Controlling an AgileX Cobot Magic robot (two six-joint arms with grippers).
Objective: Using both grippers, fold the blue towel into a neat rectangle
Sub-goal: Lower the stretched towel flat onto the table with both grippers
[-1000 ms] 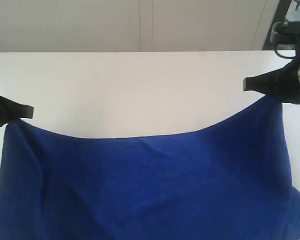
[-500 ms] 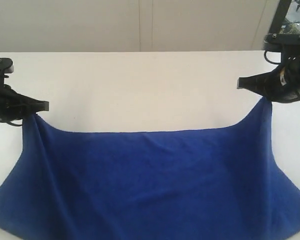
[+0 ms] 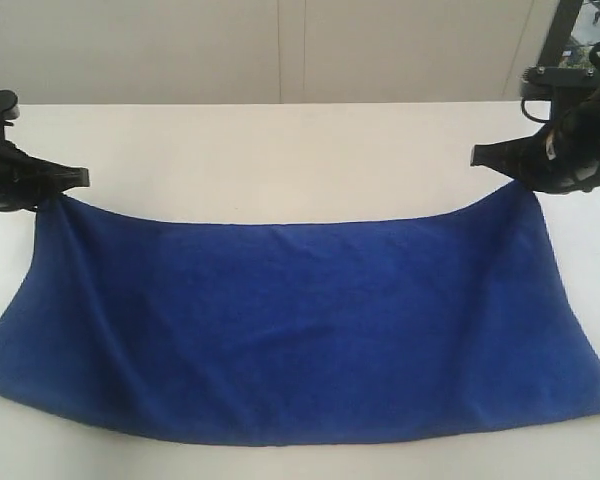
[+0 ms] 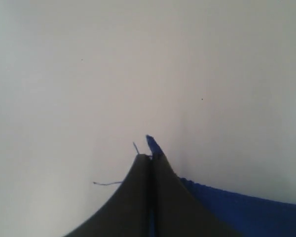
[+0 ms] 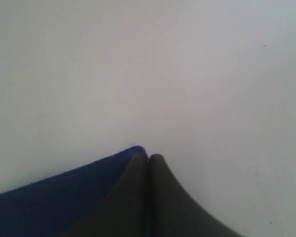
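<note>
On the white tabletop (image 3: 280,150), the blue towel (image 3: 290,320) spreads between two tools.
Exterior view: the left tool (image 3: 80,178) and right tool (image 3: 477,155) each pinch a far corner. Left wrist view: jaws pressed together on the corner, a loose thread (image 4: 108,183) beside them. Right wrist view: jaws clamp the other corner.

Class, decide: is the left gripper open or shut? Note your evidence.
Shut: the left gripper shows jaws pressed together, a corner of the blue towel poking between them.
</note>
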